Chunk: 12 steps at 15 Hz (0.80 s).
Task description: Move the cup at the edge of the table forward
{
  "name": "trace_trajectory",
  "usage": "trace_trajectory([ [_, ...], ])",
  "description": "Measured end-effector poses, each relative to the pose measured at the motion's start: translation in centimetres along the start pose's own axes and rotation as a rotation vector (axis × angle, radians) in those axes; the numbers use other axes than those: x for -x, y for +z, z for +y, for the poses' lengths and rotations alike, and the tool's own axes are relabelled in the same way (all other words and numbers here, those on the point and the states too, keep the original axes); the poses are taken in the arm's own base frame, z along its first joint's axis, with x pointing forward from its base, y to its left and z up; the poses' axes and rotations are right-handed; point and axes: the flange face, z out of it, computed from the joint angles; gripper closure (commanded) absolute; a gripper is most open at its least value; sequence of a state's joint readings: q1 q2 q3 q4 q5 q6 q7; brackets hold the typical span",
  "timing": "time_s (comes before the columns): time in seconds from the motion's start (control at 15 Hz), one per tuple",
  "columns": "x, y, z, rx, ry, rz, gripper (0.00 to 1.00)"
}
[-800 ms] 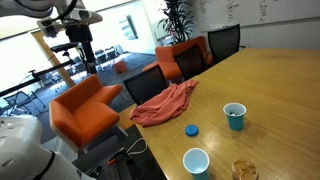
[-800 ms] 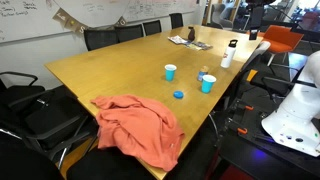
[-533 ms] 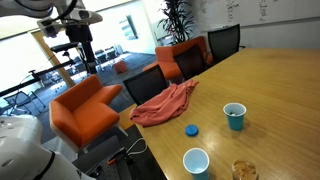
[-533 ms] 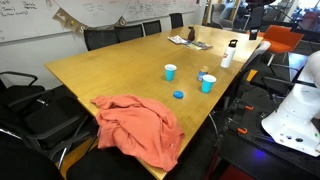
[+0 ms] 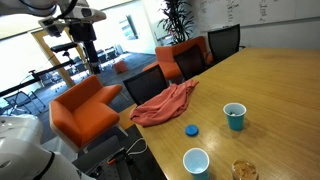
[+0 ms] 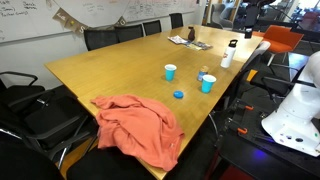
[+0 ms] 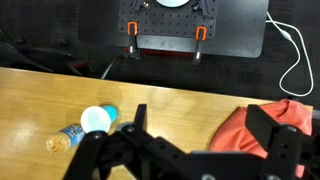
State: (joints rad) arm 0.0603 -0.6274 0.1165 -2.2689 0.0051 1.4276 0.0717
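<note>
The light-blue cup [image 5: 196, 160] stands upright at the near edge of the wooden table [image 5: 280, 90]. It also shows in an exterior view [image 6: 208, 83] and in the wrist view [image 7: 96, 119], where its pale inside faces up. The smaller teal cup [image 5: 234, 116] stands further in on the table, also seen in an exterior view [image 6: 170, 72]. My gripper [image 7: 205, 130] is open and empty, high above the table edge, between the cup and the red cloth. In an exterior view it hangs at the upper left [image 5: 90, 58], far from the cup.
A red cloth [image 5: 163, 103] drapes over the table edge. A small blue lid [image 5: 191, 129] lies between the cups. A small jar [image 5: 244, 170] lies beside the light-blue cup. Orange and black chairs [image 5: 85, 108] stand along the table. A bottle and other items [image 6: 227, 57] are at the far end.
The arm has shifted slightly in the exterior view. The cups, lid and cloth have not moved.
</note>
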Motion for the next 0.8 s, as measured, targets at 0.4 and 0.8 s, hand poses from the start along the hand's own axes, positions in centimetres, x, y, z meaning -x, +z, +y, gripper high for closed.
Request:
trace_trajectory([
  [0.4, -4.8, 2.5, 7.0, -0.032, 0.196, 0.02, 0.0],
  [0.8, -10.8, 8.5, 13.8, -0.042, 0.312, 0.019, 0.0],
])
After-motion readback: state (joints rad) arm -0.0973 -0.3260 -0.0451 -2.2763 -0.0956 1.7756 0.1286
